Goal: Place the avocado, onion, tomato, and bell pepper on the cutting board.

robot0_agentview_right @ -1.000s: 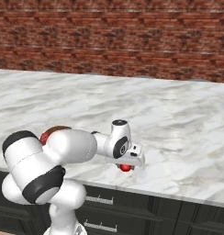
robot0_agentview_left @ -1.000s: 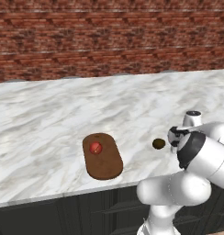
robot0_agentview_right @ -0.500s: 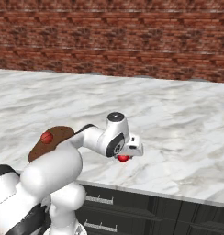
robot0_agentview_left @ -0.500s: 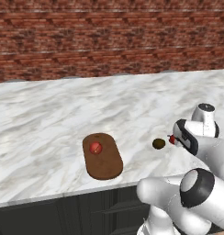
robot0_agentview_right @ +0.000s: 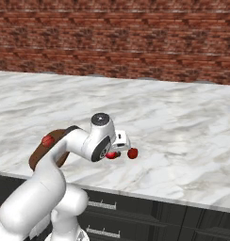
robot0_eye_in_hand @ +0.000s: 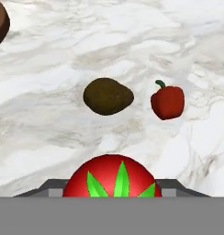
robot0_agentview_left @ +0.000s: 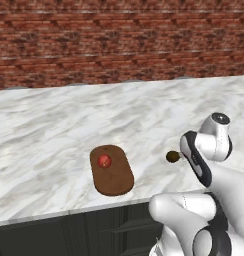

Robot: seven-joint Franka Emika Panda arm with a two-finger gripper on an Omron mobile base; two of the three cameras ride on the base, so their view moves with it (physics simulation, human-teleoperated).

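My gripper (robot0_eye_in_hand: 112, 187) is shut on the tomato (robot0_eye_in_hand: 112, 178), a bright red ball with a green star top, held just above the counter. In the right base view the gripper (robot0_agentview_right: 116, 151) holds the tomato (robot0_agentview_right: 111, 155) at the end of the bent arm. The dark olive avocado (robot0_eye_in_hand: 108, 96) and the red bell pepper (robot0_eye_in_hand: 168, 102) lie on the marble just beyond it. The bell pepper (robot0_agentview_right: 132, 153) sits right of the hand. The avocado (robot0_agentview_left: 172, 157) lies right of the dark wooden cutting board (robot0_agentview_left: 116, 180), which carries the onion (robot0_agentview_left: 104, 160).
The marble counter (robot0_agentview_left: 54, 125) stretches wide behind the board to a brick wall (robot0_agentview_left: 119, 45). Its front edge (robot0_agentview_right: 150, 195) runs close below the hand, over dark cabinet drawers. My arm's white links (robot0_agentview_left: 214, 180) stand right of the avocado.
The hand has risen and drawn leftward toward the board with the tomato in its grip. The arm has folded up higher. Avocado, bell pepper and onion have stayed put.
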